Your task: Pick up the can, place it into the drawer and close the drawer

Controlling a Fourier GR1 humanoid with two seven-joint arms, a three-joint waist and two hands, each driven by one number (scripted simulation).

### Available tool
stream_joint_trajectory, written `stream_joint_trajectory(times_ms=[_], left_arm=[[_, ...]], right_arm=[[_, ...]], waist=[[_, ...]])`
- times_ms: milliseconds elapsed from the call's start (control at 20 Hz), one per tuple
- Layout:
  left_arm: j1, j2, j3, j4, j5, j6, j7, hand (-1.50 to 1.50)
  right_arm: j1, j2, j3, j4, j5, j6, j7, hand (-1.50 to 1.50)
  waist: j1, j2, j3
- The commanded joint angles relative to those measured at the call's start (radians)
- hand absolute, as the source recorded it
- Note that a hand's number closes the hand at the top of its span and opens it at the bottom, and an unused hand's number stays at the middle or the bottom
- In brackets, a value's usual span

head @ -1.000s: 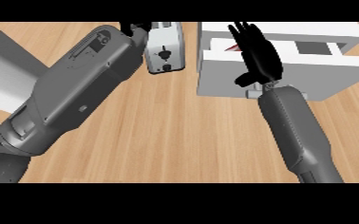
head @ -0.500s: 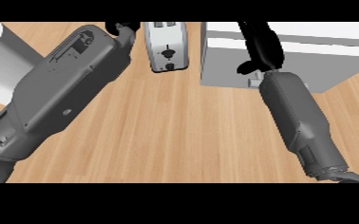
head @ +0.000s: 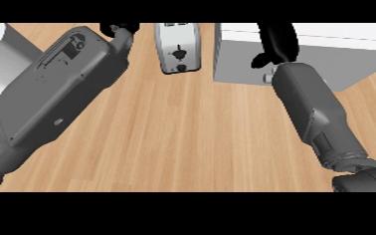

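The can is nowhere in sight from where I stand. It is not on the wooden counter [head: 183,139], and neither hand visibly holds it. It may be in the drawer box [head: 308,62] or hidden behind an arm, but I cannot tell which.

The right hand [head: 277,42] is up over the near top edge of the drawer box, at the counter's far right. Its fingers run straight out across the white top and hold nothing, with the thumb sticking out to the side above the grey face. That pose looks like pushing or bracing rather than grasping, which would suit the closing step. The drawer looks pushed in. The right forearm [head: 316,109] runs up steeply from the lower right corner, almost in line with the hand.

The left forearm [head: 66,84] lies as a broad diagonal from the lower left towards the top. The left hand [head: 122,28] shows only as a dark sliver at the upper edge, just beside the toaster [head: 178,50]. Whether it is wide, closed or holding anything I cannot tell. The toaster stands between the two hands, just left of the drawer box and clear of both arms.
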Motion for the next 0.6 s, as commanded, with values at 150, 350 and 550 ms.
stream_joint_trajectory(times_ms=[150, 350, 550], left_arm=[[0.023, 0.031, 0.000, -0.066, -0.015, -0.004, 0.038, -1.50], [0.037, 0.034, 0.009, -0.070, -0.020, -0.007, 0.038, -1.50], [0.047, 0.042, -0.013, -0.116, -0.035, 0.003, 0.055, -1.50]], right_arm=[[-0.111, -0.063, -0.028, 0.104, 0.009, -0.019, 0.009, -1.50], [-0.150, -0.077, -0.047, 0.123, 0.000, -0.021, 0.023, -1.50], [-0.171, -0.078, -0.048, 0.148, 0.005, -0.014, 0.030, -1.50]], waist=[[0.023, 0.010, 0.004], [0.021, 0.016, 0.004], [0.039, 0.018, 0.005]])
